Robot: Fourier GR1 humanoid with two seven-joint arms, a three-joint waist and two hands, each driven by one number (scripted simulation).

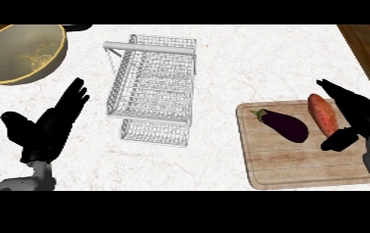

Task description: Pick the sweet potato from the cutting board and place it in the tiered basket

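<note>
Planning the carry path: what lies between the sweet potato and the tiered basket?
In the head view, the eggplant lies on the cutting board beside the sweet potato; from the board to the tiered basket is bare counter.

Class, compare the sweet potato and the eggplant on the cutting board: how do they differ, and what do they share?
The sweet potato is orange-red; the eggplant is dark purple with a green stem.
The sweet potato lies near the board's right edge, next to the right robot hand; the eggplant lies further left, clear of that hand.
The sweet potato runs almost straight up the view; the eggplant lies diagonally.
Both are elongated and rest on the wooden cutting board.
</note>
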